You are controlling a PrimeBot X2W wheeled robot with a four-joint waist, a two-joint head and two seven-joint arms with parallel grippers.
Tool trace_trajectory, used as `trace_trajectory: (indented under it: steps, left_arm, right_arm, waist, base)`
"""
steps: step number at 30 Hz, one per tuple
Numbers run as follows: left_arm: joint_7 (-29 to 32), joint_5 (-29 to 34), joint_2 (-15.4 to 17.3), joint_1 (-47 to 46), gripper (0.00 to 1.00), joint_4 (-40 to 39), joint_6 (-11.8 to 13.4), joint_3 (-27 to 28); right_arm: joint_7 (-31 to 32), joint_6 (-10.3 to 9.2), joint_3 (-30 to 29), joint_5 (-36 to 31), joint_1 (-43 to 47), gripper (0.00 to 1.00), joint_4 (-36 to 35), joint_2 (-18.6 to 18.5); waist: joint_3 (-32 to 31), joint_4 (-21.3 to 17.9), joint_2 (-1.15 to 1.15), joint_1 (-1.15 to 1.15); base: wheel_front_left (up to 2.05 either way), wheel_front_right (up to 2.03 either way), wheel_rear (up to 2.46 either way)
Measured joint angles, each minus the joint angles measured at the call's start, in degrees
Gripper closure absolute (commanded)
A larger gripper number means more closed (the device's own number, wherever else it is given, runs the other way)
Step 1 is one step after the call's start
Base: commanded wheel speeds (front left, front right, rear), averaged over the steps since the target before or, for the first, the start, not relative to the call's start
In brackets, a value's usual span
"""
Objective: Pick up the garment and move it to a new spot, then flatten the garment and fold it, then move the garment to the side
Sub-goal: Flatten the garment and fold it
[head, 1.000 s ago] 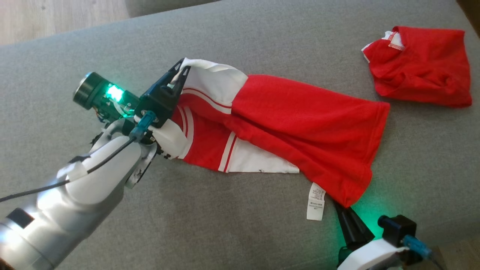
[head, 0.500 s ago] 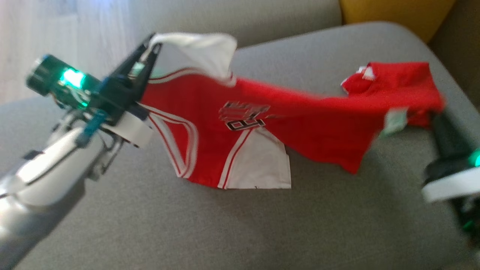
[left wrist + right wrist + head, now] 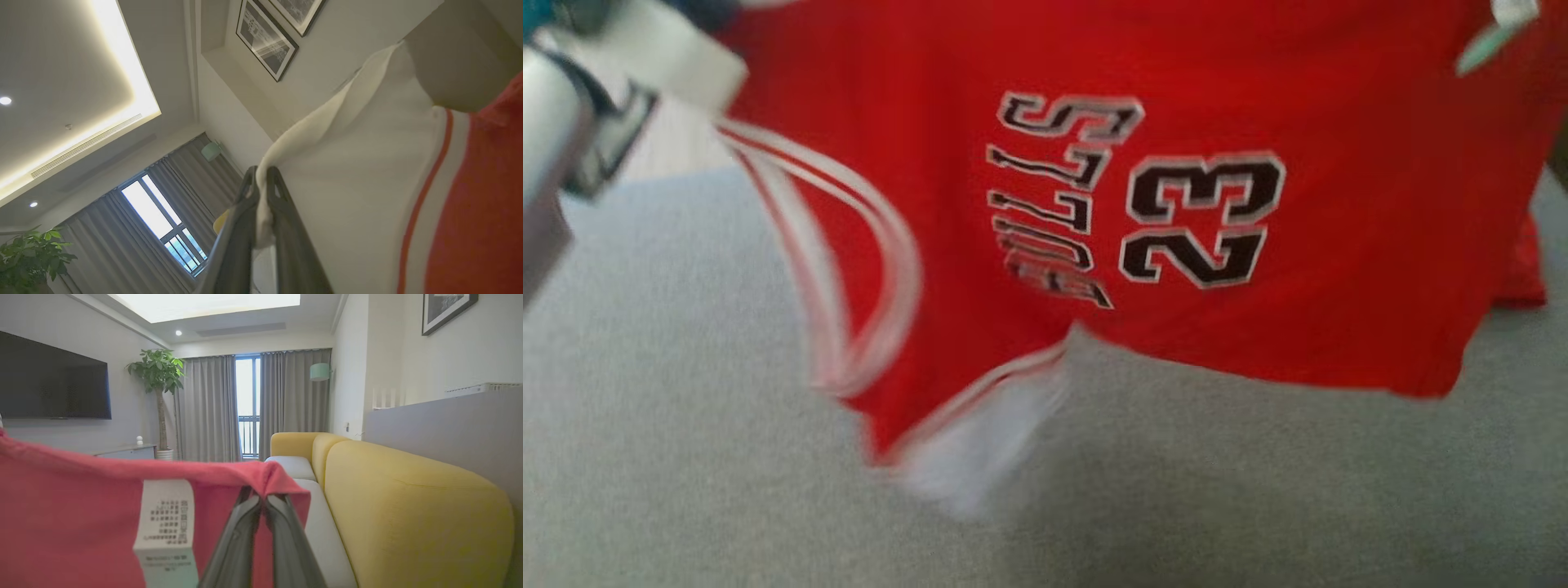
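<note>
The garment (image 3: 1323, 269) is a red jersey with white trim and black lettering with the number 23. It hangs spread in the air above the grey sofa seat (image 3: 686, 457), blurred by motion. My left gripper (image 3: 262, 173) is shut on its white shoulder part (image 3: 367, 171), fingers pointing out roughly level. My right gripper (image 3: 261, 497) is shut on the red hem corner (image 3: 282, 477), beside the white care label (image 3: 165, 522). In the head view my pale left wrist (image 3: 645, 57) shows at the top left, and the label (image 3: 1494, 37) dangles at the top right.
A second red garment (image 3: 1523, 269) peeks out behind the jersey's right edge on the seat. A yellow sofa back (image 3: 408, 506) stands to the right of my right gripper. A wall, a potted plant (image 3: 157, 375) and curtains lie beyond.
Both arms have lifted the jersey off the seat and stretched it out, so its printed front now shows. The head camera has tilted and the whole view has shifted.
</note>
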Motion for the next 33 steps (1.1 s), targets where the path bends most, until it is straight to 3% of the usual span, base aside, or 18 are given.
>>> trace_trajectory:
  steps: [3, 8, 12, 17, 24, 29, 33]
  left_arm:
    - [0.69, 0.23, -1.93, -4.95, 1.0, 6.91, -4.1, -0.53]
    - [-0.77, 4.45, -5.7, -15.81, 1.0, 18.59, -7.56, -1.49]
    - [-7.88, 10.16, -8.84, -27.53, 1.0, 26.95, -6.03, -0.99]
    - [-11.1, 11.4, -10.54, -30.73, 1.0, 29.82, -4.47, 0.26]
    - [-12.58, 10.4, -11.28, -23.94, 1.0, 28.1, -5.28, 0.02]
    - [-12.58, 7.48, -10.92, -9.65, 1.0, 20.84, -4.76, -0.01]
    - [-12.58, 4.35, -8.61, 3.58, 1.0, 14.71, -4.66, -0.27]
  right_arm:
    - [0.27, 0.0, 4.15, 0.31, -8.38, 1.0, 6.1, 0.46]
    - [-3.93, 0.0, 11.01, -0.29, -23.8, 1.0, 16.81, 2.44]
    - [-11.79, 0.0, 14.66, -1.25, -37.43, 1.0, 25.24, 2.74]
    - [-15.85, 0.0, 19.11, -1.11, -43.38, 1.0, 29.63, 1.07]
    - [-18.97, 0.0, 26.77, 3.53, -43.71, 1.0, 35.06, -2.08]
    - [-21.02, 0.0, 31.37, 8.64, -37.6, 1.0, 37.85, -2.78]
    - [-22.01, -0.01, 34.17, 14.17, -28.64, 1.0, 38.46, -4.39]
  waist:
    - [2.94, 0.65, 0.0, 0.0]
    - [9.69, 1.7, 0.0, 0.02]
    - [16.88, 2.81, 0.0, 0.03]
    - [21.3, 4.18, 0.0, 0.03]
    - [25.02, 8.47, 0.0, 0.01]
    - [25.54, 10.94, -0.01, 0.02]
    - [23.22, 11.42, 0.0, -0.01]
  base:
    - [0.0, 0.0, 0.0]
    - [0.0, 0.0, 0.0]
    - [0.0, 0.0, 0.0]
    - [0.0, 0.0, 0.0]
    - [0.0, 0.0, 0.0]
    - [0.0, 0.0, 0.0]
    - [0.0, 0.0, 0.0]
